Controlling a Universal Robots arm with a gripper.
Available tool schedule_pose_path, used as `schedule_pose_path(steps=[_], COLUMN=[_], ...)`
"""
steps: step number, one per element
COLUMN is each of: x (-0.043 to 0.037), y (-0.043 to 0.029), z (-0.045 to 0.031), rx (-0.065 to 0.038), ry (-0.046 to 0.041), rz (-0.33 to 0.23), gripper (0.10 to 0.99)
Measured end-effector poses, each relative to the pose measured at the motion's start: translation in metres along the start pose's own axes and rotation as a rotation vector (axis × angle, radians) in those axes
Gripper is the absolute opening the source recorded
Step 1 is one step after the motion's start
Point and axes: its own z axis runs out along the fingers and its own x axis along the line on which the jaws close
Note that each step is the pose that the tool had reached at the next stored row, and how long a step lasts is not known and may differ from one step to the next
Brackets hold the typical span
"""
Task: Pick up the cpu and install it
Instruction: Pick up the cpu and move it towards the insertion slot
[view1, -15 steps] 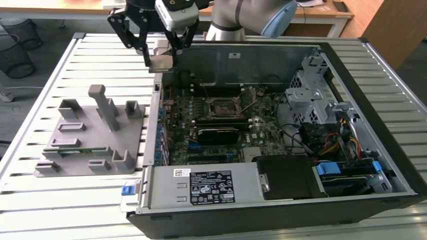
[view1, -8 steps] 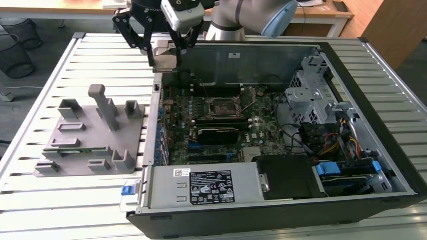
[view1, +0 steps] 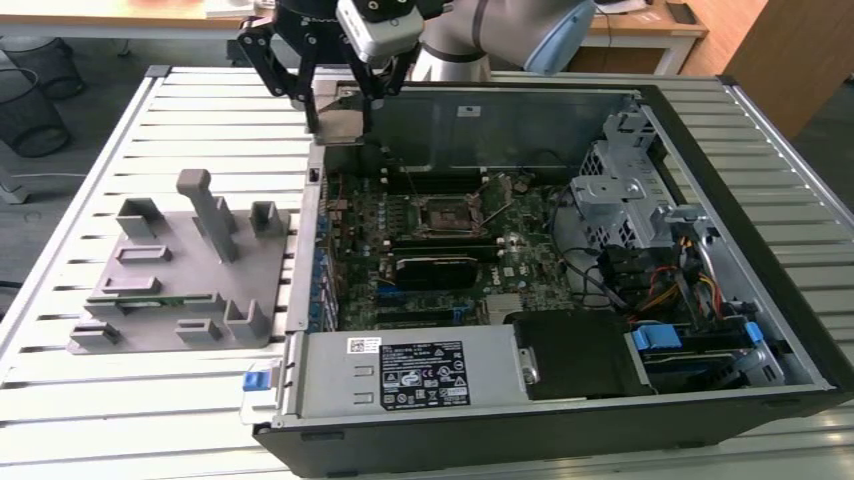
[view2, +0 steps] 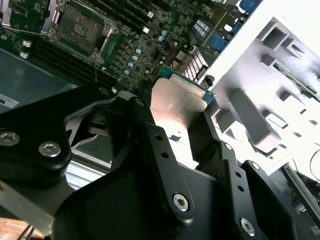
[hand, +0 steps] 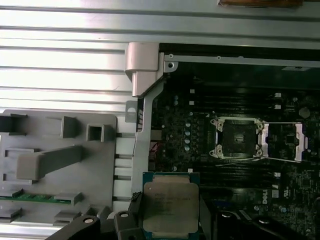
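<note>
My black fingers are closed tight on the cpu, holding it by two sides, shiny top showing. It hangs in the air over a side wall of the open computer case. The grey fixture sits beside the case on the table.

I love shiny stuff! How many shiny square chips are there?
1. The cpu is clamped in the jaws of the gripper, by the computer case wall, between the grey fixture and the motherboard's open socket. More could be hidden.
</note>
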Motion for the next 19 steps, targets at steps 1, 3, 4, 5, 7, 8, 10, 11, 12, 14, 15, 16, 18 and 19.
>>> schedule_pose_path(steps=[1, 3, 4, 5, 7, 8, 10, 11, 12, 14, 15, 16, 18, 19], x=[-0.0014, -0.0041, -0.0054, -0.0068, -0.0096, -0.0109, -0.0134, -0.0146, -0.0159, -0.0184, -0.0195, -0.0206, -0.0227, -0.0237], y=[0.0, -0.0001, -0.0002, -0.0002, -0.0002, -0.0002, 0.0001, 0.0003, 0.0005, 0.0011, 0.0015, 0.0019, 0.0029, 0.0035], z=[0.0, 0.0, -0.0001, -0.0001, -0.0001, -0.0001, -0.0002, -0.0002, -0.0002, -0.0002, -0.0002, -0.0002, -0.0001, -0.0002], rx=[0.0, 0.0, 0.0, 0.0, 0.0, 0.0, 0.0, 0.0, 0.0, 0.0, 0.0, 0.0, 0.0, 0.0], ry=[0.0, 0.0, 0.0, 0.0, 0.0, 0.0, 0.0, 0.0, 0.0, 0.0, 0.0, 0.0, 0.0, 0.0], rz=[0.0, 0.0, 0.0, 0.0, 0.0, 0.0, 0.0, 0.0, 0.0, 0.0, 0.0, 0.0, 0.0, 0.0], gripper=[0.537, 0.537, 0.537, 0.537, 0.537, 0.537, 0.537, 0.537, 0.537, 0.537, 0.537, 0.537, 0.537, 0.537])
